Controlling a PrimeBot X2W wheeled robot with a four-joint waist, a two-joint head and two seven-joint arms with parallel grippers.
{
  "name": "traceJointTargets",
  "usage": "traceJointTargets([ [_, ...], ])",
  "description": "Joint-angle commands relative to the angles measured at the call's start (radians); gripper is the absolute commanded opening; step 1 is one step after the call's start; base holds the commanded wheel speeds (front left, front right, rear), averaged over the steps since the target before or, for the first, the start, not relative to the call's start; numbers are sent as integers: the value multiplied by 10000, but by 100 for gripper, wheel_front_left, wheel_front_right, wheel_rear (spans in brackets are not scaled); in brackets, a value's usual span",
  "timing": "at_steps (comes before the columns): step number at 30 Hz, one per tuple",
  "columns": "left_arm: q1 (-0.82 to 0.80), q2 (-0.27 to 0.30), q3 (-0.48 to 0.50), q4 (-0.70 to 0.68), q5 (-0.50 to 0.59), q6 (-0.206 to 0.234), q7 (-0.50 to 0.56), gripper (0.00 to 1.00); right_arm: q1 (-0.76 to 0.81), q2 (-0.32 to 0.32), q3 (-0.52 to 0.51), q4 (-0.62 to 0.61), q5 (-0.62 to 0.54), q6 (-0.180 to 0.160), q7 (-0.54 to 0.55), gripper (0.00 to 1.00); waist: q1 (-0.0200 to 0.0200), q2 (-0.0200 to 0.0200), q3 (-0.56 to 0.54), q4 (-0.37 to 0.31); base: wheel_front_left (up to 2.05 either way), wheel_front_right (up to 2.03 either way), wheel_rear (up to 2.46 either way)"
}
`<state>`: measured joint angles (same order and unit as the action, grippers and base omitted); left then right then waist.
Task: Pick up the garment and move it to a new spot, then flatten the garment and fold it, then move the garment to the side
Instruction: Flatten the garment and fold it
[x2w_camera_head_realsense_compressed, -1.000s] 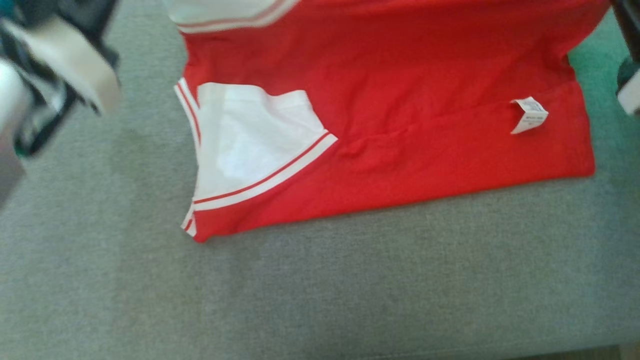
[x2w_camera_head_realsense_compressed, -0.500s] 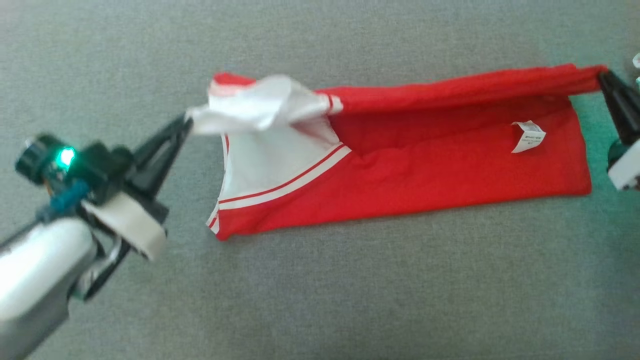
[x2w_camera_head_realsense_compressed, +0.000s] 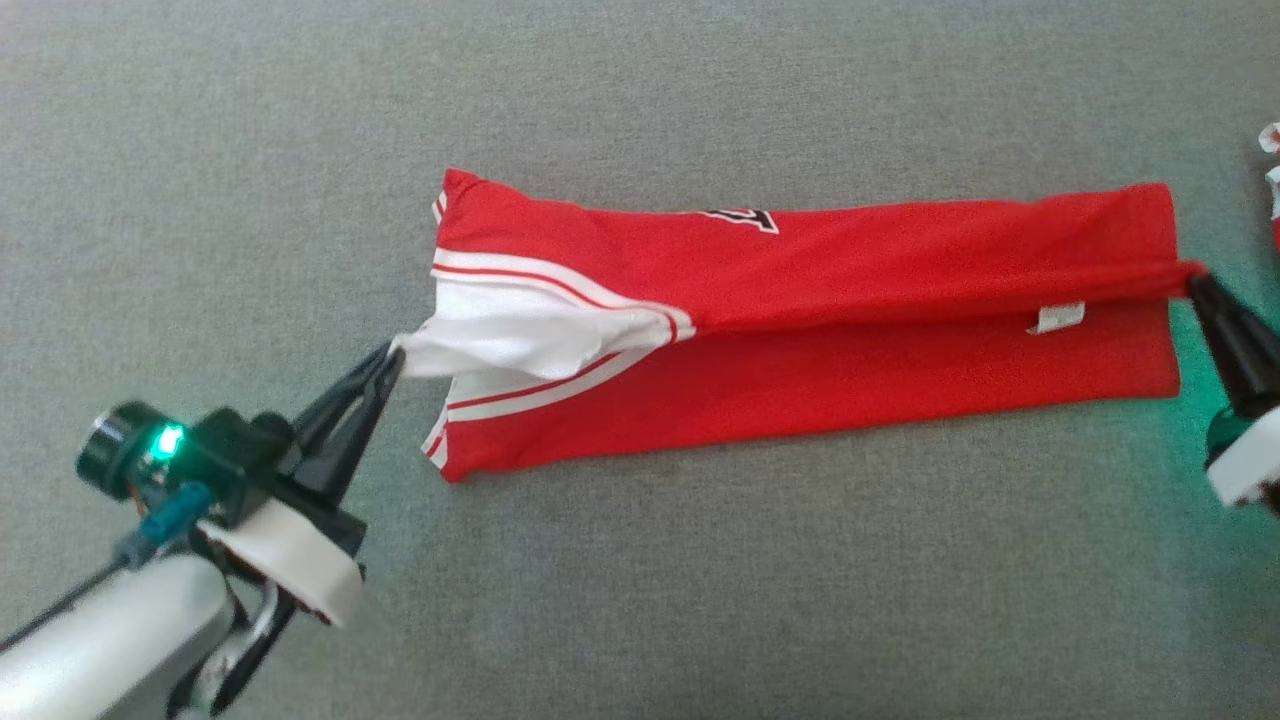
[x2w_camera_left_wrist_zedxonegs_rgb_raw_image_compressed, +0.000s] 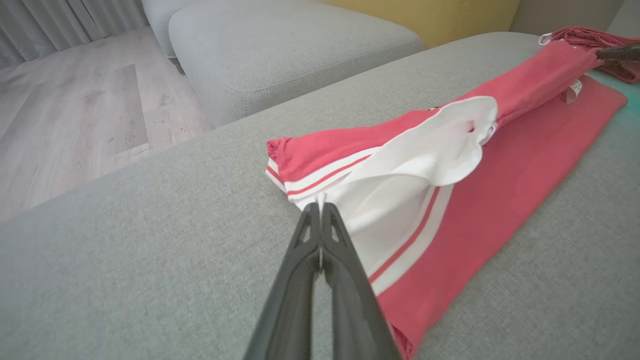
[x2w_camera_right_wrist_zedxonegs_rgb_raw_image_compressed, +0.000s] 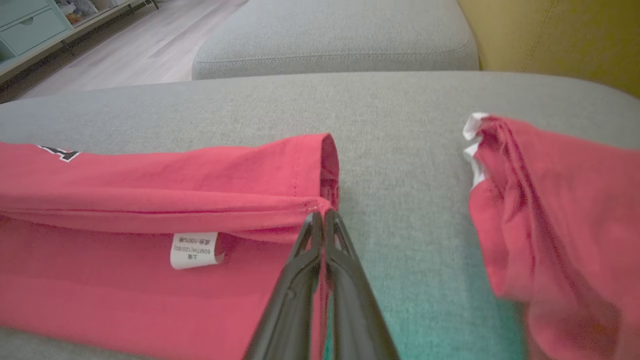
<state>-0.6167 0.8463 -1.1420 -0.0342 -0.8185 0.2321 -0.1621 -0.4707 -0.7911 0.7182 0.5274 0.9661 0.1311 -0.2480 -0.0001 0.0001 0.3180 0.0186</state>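
Pinching the garment (x2w_camera_head_realsense_compressed: 850, 400) at both ends, left gripper (x2w_camera_head_realsense_compressed: 395, 357) and right gripper (x2w_camera_head_realsense_compressed: 1196, 286) stretch it.

Grips red garment (x2w_camera_head_realsense_compressed: 850, 380) by white sleeve (x2w_camera_head_realsense_compressed: 520, 340) with left gripper (x2w_camera_head_realsense_compressed: 392, 358), by hem (x2w_camera_head_realsense_compressed: 1168, 235) with right gripper (x2w_camera_head_realsense_compressed: 1197, 285), on grey cushion (x2w_camera_head_realsense_compressed: 700, 600).

Seat cushion (x2w_camera_head_realsense_compressed: 640, 600) – bears the garment (x2w_camera_head_realsense_compressed: 800, 330) lengthwise across its middle, far half doubled over the near half, with the care label (x2w_camera_head_realsense_compressed: 1058, 318) on the lower layer near the right end, just under the folded edge. Left gripper (x2w_camera_head_realsense_compressed: 395, 362) at the garment's left end, tips on the sleeve; right gripper (x2w_camera_head_realsense_compressed: 1195, 285) at the right end, tips on the fold's corner. Second garment (x2w_camera_right_wrist_zedxonegs_rgb_raw_image_compressed: 550, 210) on the same cushion, apart to the right – a further cushion (x2w_camera_left_wrist_zedxonegs_rgb_raw_image_compressed: 280, 45) stands behind, floor (x2w_camera_left_wrist_zedxonegs_rgb_raw_image_compressed: 75, 110) beside it.
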Motion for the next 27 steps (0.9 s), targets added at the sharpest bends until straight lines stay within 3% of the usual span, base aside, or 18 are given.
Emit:
traceJointTargets([
  [1,-113,394,396,-132,-44,112,-139,0,288,-274,-99,-142,-62,-4,-136,0,1,-1,-2,-7,0,0,0],
  [3,90,231,370,-63,-123,226,-258,0,559,-143,-295,-162,-231,-4,-136,0,1,-1,6,-21,0,0,0],
  [4,259,-16,384,52,-184,368,-411,37,688,15,-601,-20,-440,-4,-136,100,1,-1,31,-28,0,0,0],
  [5,351,-166,428,115,-249,439,-503,100,719,104,-801,46,-606,-4,-136,100,1,-1,43,-36,0,0,0],
  [12,1273,-1426,1333,510,-282,1302,-974,100,1612,1182,-3113,-17,-1658,-4,-137,100,1,-1,-64,-62,0,0,0],
  [15,1969,-2266,2608,301,518,1816,-990,100,2185,1926,-4412,-380,-2113,-4,-137,100,1,-1,-123,-29,0,0,0],
  [18,2867,-3170,3787,124,1632,2024,-993,100,2720,2589,-5456,-767,-2596,-4,-137,100,1,-1,-192,111,0,0,0],
  [23,4037,-4611,5287,29,3381,1696,-994,100,2892,3296,-6242,-613,-3055,-4,-60,100,1,-1,-273,519,0,0,0],
  [27,4619,-5550,6013,54,4348,1040,-995,100,2652,3433,-6582,148,-3320,-4,414,100,1,-1,-329,880,0,0,0],
])
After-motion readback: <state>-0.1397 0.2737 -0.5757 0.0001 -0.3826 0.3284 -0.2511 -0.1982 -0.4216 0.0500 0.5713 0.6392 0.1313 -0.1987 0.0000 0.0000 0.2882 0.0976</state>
